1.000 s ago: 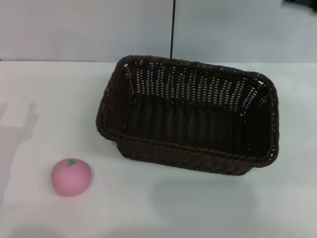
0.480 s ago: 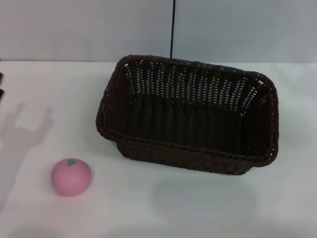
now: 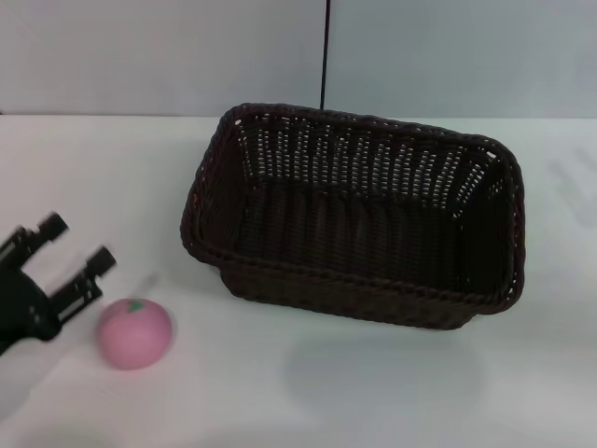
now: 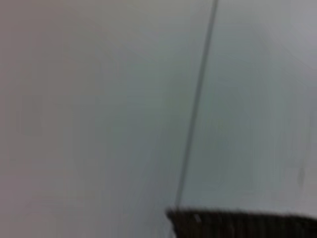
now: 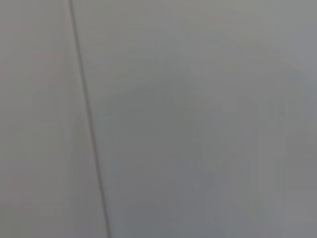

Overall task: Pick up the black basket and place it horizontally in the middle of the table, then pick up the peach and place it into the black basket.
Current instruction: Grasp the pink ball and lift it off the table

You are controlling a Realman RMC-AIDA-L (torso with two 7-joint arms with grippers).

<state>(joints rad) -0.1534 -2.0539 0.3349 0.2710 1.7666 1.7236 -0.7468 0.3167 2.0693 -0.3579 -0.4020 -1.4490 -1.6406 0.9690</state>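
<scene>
The black basket (image 3: 359, 224) is dark woven wicker and lies lengthwise across the middle of the white table (image 3: 308, 383), empty. A strip of its rim shows in the left wrist view (image 4: 242, 223). The pink peach (image 3: 134, 333) with a green leaf mark sits on the table at the front left, outside the basket. My left gripper (image 3: 76, 245) comes in from the left edge, open, its two black fingers just left of and above the peach, not touching it. My right gripper is out of view.
A grey wall (image 3: 168, 56) with a thin dark vertical seam (image 3: 326, 56) stands behind the table. The right wrist view shows only this wall (image 5: 198, 119). Bare tabletop lies in front of the basket and to its left.
My left gripper has come into the head view from the left and now hovers beside the peach. Before, only its shadow showed on the table. The basket and peach have not moved.
</scene>
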